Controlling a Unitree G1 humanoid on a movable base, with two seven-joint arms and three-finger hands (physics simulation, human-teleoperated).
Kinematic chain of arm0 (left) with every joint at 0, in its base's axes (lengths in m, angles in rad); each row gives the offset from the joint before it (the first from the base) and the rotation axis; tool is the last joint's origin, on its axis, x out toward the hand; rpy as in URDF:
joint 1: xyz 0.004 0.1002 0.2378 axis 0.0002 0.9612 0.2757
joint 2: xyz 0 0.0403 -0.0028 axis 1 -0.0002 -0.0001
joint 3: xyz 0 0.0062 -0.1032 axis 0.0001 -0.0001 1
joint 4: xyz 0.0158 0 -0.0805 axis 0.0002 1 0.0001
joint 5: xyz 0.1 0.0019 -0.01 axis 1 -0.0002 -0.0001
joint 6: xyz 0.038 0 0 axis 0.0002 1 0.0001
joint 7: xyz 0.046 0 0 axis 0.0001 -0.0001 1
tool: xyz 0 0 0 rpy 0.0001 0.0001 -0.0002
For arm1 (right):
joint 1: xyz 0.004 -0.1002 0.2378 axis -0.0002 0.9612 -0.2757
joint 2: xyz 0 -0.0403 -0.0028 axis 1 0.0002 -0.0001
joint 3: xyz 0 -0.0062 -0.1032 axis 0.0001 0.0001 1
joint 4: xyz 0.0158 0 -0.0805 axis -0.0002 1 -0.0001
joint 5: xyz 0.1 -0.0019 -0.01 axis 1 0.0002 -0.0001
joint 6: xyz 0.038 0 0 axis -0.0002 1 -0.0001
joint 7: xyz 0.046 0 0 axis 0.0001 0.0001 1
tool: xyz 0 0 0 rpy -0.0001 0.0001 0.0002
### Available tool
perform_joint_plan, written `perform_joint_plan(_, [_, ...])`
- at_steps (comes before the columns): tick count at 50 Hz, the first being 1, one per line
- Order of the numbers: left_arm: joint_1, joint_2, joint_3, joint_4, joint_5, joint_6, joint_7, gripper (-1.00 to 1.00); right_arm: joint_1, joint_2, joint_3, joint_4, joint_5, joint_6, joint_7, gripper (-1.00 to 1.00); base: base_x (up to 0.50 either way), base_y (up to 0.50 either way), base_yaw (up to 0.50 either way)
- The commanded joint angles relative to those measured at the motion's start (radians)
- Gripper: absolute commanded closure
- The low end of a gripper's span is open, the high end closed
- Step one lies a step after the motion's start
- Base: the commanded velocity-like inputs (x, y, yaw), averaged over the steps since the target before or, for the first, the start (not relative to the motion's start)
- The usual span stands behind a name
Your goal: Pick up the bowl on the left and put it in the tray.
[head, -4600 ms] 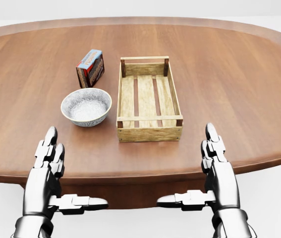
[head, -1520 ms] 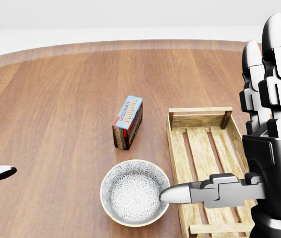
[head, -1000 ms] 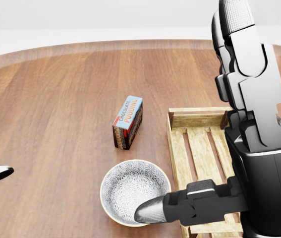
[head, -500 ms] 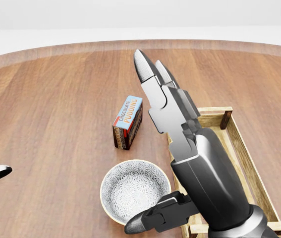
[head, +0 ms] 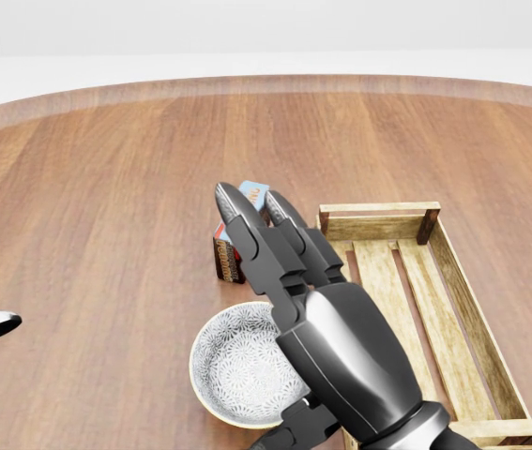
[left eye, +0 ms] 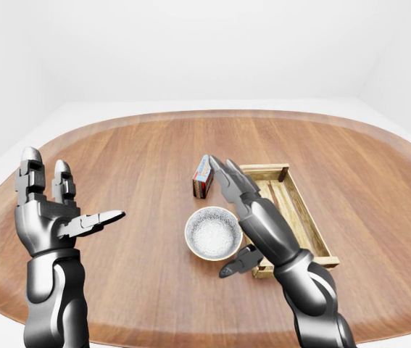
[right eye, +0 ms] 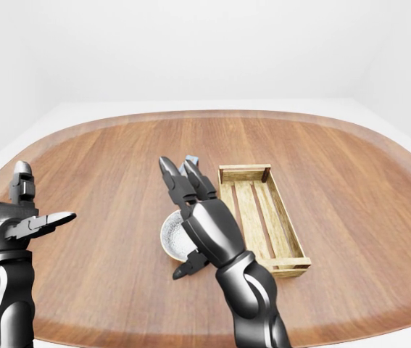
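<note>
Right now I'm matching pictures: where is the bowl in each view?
Left-eye view: bowl just below centre, left of the tray.
Head view: bowl bottom centre, partly under the right hand.
Right-eye view: bowl left of centre, half hidden by that hand.
Shared landmark: tray.

A small blue-topped box (left eye: 203, 176) stands on the oval wooden table (left eye: 125, 159).

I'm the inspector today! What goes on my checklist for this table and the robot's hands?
Surface: brown wooden table, rounded edge.
Job's things: patterned bowl upright on the table, left of the wooden tray; nothing seen in the tray.
Clutter: small box just above the bowl in the left-eye view.
Grippers: left hand open, raised, empty; right hand open over the bowl's right side, not gripping.
Cables: nothing seen.
Surroundings: plain white walls.
</note>
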Motion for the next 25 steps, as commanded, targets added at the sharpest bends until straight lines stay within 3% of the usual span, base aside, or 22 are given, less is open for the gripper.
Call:
perform_joint_plan(1, [0.001,-0.001,-0.001,0.000,0.003,0.000,0.001,-1.00,0.032,0.004,0.031,0.030,-0.116,0.000,0.037,-1.00,0.00,0.00,0.00])
perform_joint_plan(12, [0.001,-0.001,0.000,-0.002,0.002,0.000,0.001,-1.00,0.047,0.010,0.027,0.073,-0.264,0.000,0.114,-1.00,0.00,0.00,0.00])
perform_joint_plan(25, [-0.005,0.006,0.011,-0.001,-0.012,0.000,0.003,-1.00,0.055,0.034,-0.024,0.133,-0.293,0.000,0.102,-1.00,0.00,0.00,0.00])
